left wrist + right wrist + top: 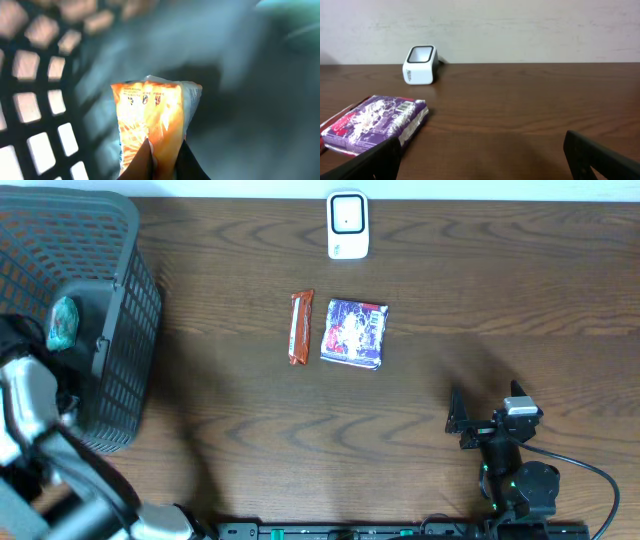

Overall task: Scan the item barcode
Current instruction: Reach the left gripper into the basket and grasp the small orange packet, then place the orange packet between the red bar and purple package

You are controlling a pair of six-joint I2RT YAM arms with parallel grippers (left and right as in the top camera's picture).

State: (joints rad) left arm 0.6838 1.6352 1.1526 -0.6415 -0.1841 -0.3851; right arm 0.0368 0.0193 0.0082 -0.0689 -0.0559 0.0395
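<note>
**Status: left gripper clamped on the orange packet inside the basket; right gripper wide open**

1. Right gripper (pixel 481 145). It sits close to the near edge of the tabletop (pixel 500 300), toward the near right corner. Its jaws stand wide apart with nothing between them. Both fingers (pixel 372 159) frame the lower corners of my right wrist view, pointing toward the far edge.

2. Left gripper (pixel 165 147). Its jaws are closed on the orange packet (pixel 150 117), pinching the packet's lower end. The packet stands roughly upright above the fingertips. Small print shows along its top edge, but I cannot read it or make out a barcode. Dark mesh fills the left side of the left wrist view, so the packet and gripper are inside the basket (pixel 130 330). I cannot find the packet in the overhead view.

3. Basket. The grey mesh basket occupies the far left corner of the tabletop and runs down the left edge. The left arm reaches into it from the near left corner. A teal item (pixel 63 323) lies inside the basket.

4. Centre of the tabletop. A red bar (pixel 301 326) lies lengthwise, near to far. A purple packet (pixel 354 332) lies flat just beside it on the right, with a narrow gap between them.

5. Far edge. The white scanner (pixel 347 225) stands at the middle of the far edge, well apart from both grippers and from the basket.
</note>
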